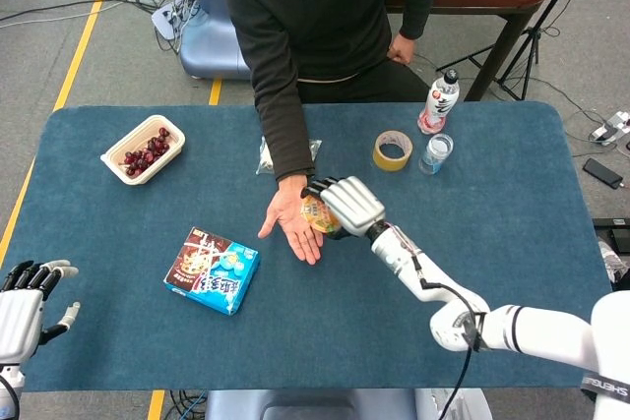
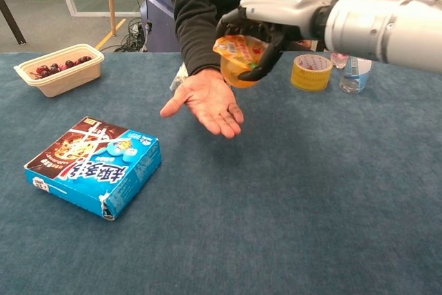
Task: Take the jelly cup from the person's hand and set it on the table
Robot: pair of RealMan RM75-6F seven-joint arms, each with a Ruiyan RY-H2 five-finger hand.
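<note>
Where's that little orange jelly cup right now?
The jelly cup is held in the robot's right hand, lifted just above the person's open palm, left of the tape roll.

The head view looked steeply down over the whole table (image 1: 512,184); the chest view sat low, facing twelve o'clock, sharing its middle.

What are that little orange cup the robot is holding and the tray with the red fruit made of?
The jelly cup looks like thin clear plastic: orange filling shows through, under a printed foil-like lid. The fruit tray looks like matte beige moulded pulp or foam; which one is hard to tell. The right hand grips the cup.
</note>
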